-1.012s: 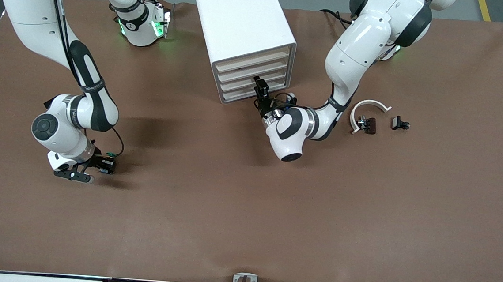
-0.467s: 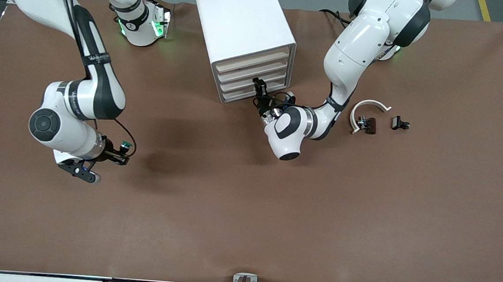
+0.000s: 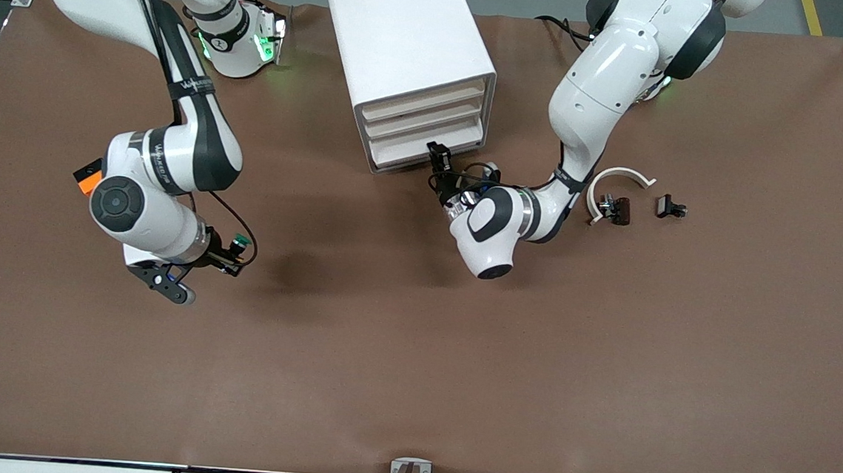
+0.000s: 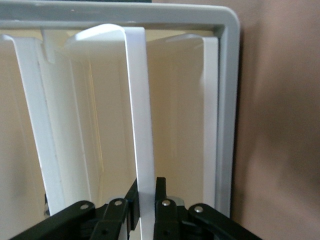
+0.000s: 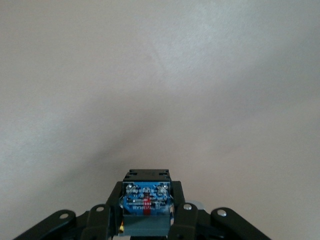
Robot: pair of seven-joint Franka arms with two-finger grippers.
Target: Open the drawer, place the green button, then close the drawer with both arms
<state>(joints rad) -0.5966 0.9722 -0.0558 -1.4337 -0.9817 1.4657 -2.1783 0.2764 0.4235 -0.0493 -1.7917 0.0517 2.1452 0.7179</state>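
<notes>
The bent left arm's black two-finger gripper pinches the wide flat front of the second-lowest cream-white plastic drawer of the white boxy cabinet, which holds four drawers alike. The right arm's gripper hangs over bare brown table toward its own end, clenched on the one tiny green-capped push-button; open surface lies all around it.
</notes>
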